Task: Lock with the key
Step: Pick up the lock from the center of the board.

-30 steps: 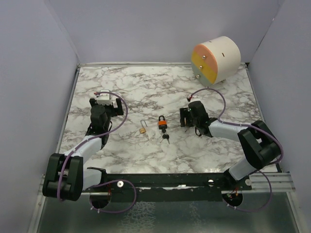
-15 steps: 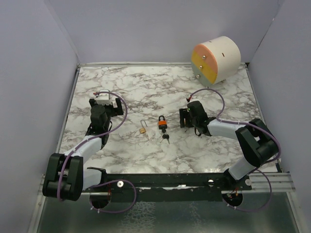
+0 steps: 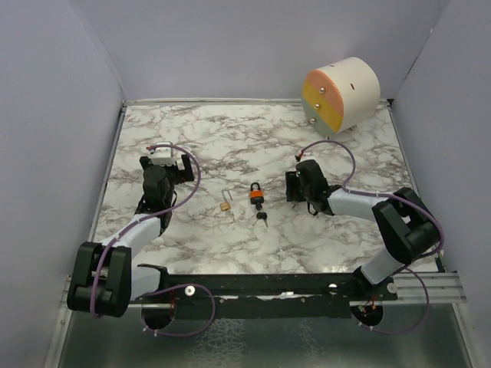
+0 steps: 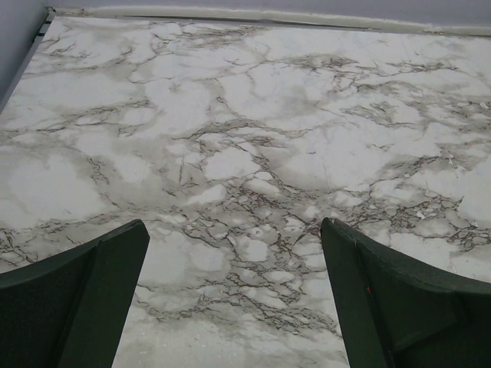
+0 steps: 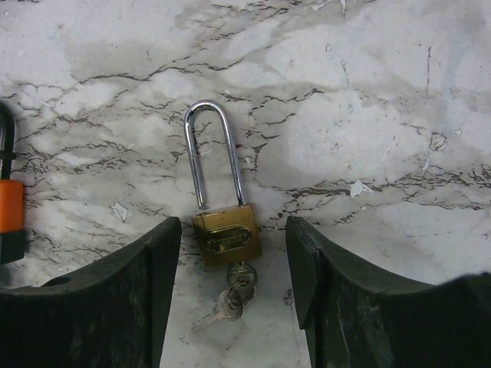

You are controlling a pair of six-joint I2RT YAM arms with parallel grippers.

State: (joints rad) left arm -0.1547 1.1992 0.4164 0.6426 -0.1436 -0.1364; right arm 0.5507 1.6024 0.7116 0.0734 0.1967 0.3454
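The lock (image 5: 225,239) lies flat on the surface (image 3: 230,138), roughly midway between the two tools. One leg of its shackle (image 5: 207,103) is sprung free and the loop points away from the arm bases. Its key (image 5: 239,276) sits in the bottom of the body, with spares on a ring trailing toward the bases. Open and keyed like that, it is likely the one to be shut. Just right of the lock lies an orange lock (image 3: 255,194) with its own keys (image 3: 261,218) on the base side. Further right, past the orange one, the right tool (image 3: 291,186) hangs low with its fingers half apart, holding nothing. Its wrist view frames the lock in the gap between them, which reads as lining up for a grasp, though I cannot tell whether on the body or the key. Well left of the lock, the left tool (image 3: 170,162) is spread wide over bare marble and empty, probably waiting to steady the body. Bare surface lies on the lock's left and far sides. The orange lock crowds its right, so a reach from there must pass over or beside it. A drum (image 3: 341,93) stands far back and right of the lock, out of the way. The side walls and the surface edges are well apart from the lock.
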